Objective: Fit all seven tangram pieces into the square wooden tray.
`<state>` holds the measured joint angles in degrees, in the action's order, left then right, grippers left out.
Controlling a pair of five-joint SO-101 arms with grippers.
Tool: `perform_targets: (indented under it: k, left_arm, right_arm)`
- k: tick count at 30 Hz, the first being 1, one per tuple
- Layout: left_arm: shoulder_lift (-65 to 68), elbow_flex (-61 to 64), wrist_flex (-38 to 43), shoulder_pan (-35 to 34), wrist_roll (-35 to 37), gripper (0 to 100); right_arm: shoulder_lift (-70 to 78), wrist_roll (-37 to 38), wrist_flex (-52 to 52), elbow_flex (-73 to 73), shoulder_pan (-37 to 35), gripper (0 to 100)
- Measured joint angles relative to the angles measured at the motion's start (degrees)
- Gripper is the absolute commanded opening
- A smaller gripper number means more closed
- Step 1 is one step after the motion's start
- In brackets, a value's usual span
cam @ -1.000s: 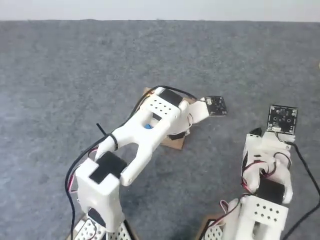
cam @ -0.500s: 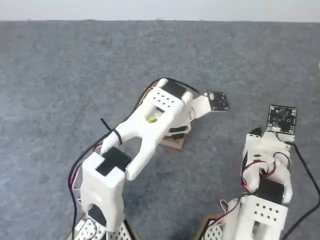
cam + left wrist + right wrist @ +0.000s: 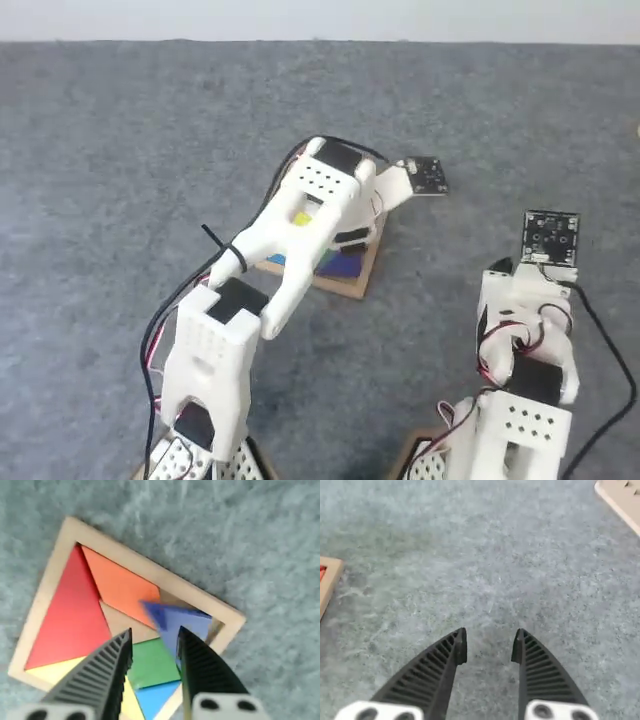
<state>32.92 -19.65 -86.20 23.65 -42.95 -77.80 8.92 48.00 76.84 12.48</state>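
Step in hand, as I judge it: seating the late pieces. My left gripper (image 3: 152,642) hangs over the square wooden tray (image 3: 65,530) with its ribbed black fingers spread and nothing between them. The tray is pale unfinished wood with a raised rim. Inside it, flat matte pieces lie flush: a large red triangle (image 3: 70,615) along one rim, an orange parallelogram (image 3: 122,587) beside it and a green square (image 3: 152,662) near the middle. A dark blue piece (image 3: 182,622) sits askew at a corner, apparently riding on the orange piece rather than dropped in (its outline is too smeared to tell its shape). Bare wood shows beside it and at the tray's middle. Next move calls for nudging it flat. My right gripper (image 3: 489,642) is well apart from the tray over grey carpet (image 3: 470,555), fingers spread, empty.
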Motion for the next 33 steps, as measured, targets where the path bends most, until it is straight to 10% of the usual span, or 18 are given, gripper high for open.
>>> perform_targets:
  k: [12,19,33]
  left_arm:
    - [0.18,-2.81,-0.18,-2.55,3.25,13]
    - [-5.71,1.49,2.11,-2.64,16.79,10]
    - [-48.7,66.2,48.53,-12.22,31.82,10]
  right_arm:
    - [-0.09,0.26,0.0,0.0,-0.18,16.2]
    - [-0.09,0.44,0.0,0.0,-0.18,12.5]
    - [-0.09,1.41,0.0,1.76,-5.89,2.6]
